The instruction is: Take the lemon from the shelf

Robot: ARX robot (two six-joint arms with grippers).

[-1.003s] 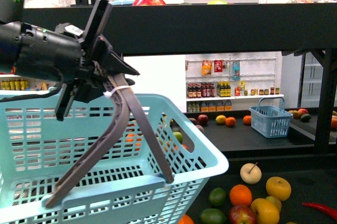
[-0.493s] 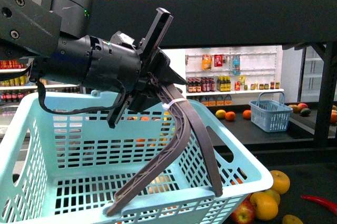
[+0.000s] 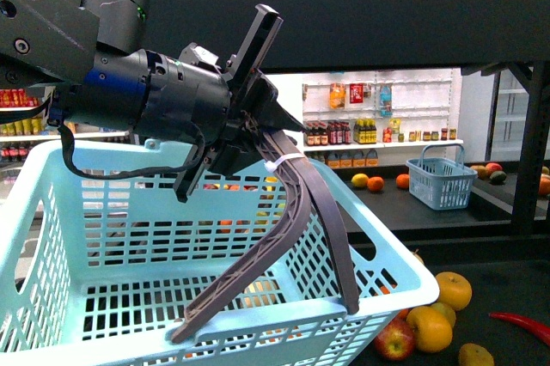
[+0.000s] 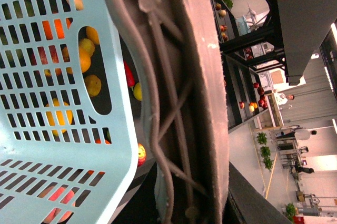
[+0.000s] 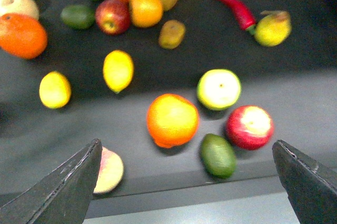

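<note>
Pinches the grey-brown ribbed plastic handle (image 3: 296, 203) of a pale blue slotted plastic basket (image 3: 103, 237) in the left gripper (image 3: 268, 138), jaws pressed together on the upper part of the handle. Carries the basket by it in front of the large dark grey metal shelf (image 3: 387, 31). Fills the left and middle of the left wrist view with that handle and the basket's wall.

Hangs the right gripper (image 5: 185, 142) over a wide black tier (image 5: 316, 108) strewn with fruit, fingers (image 5: 68, 187) spread wide.

Finds the yellow oval lemon (image 5: 118, 70) lying on that tier in the right wrist view, near a rounder yellow fruit (image 5: 55, 90) and a large orange (image 5: 172, 119), touching neither. Shows further off a red apple (image 5: 112, 16), a curved red chilli pepper (image 5: 235, 7) and a dark green oval fruit (image 5: 217, 154). Cannot tell from the front view which of the yellow fruits is the lemon.
</note>
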